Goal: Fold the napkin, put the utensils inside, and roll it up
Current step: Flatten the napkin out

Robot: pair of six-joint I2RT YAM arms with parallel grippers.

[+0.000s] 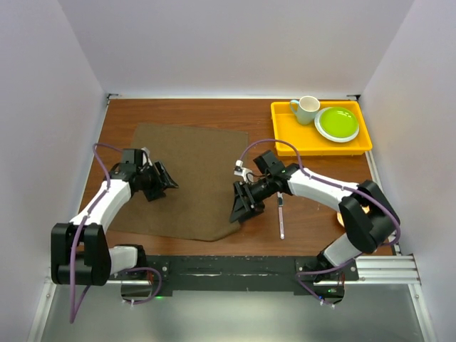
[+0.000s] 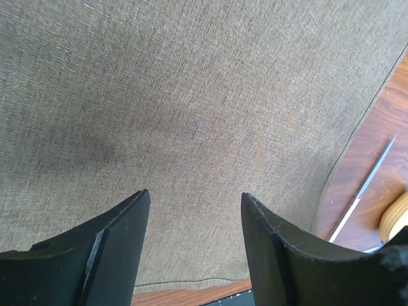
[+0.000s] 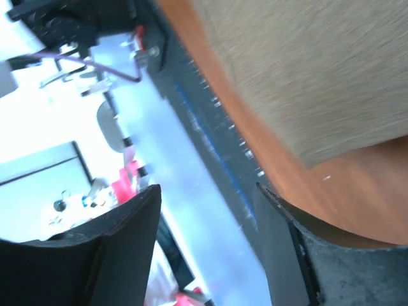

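**Both grippers poised over a nearly flat napkin, first fold not yet made**

Spread nearly flat in a single layer over the left and middle of the table (image 1: 214, 114): the napkin (image 1: 189, 178), a little askew to the table's sides. Probably laid out this way to leave free edges and corners for lifting.

On bare wood just beside the napkin's right edge, not touching it and roughly parallel to it: the knife (image 1: 281, 217). Handy there for laying inside later, and out of the way of a fold.

Low over the cloth's left-middle: the left gripper (image 1: 165, 187), jaws wide apart, nothing between them but fabric below. Away from any edge, so better placed to pin the cloth than to pinch it.

At the napkin's near right corner: the right gripper (image 1: 239, 212), tilted down toward the rail (image 1: 235, 269), likewise gaping and holding nothing. From its wrist view, aimed just off the corner, over wood and rail. Not touching the cloth.

Far right, well apart: a tray (image 1: 285, 132) with a cup (image 1: 308, 109) and a plate (image 1: 337, 122), no part of this job.

Likely next: nudge onto the corner, close, and carry it across. Risk: thin cloth lying flush on wood except at its curled-up near right corner, hard to catch, apt to slide or bunch without the left side held down
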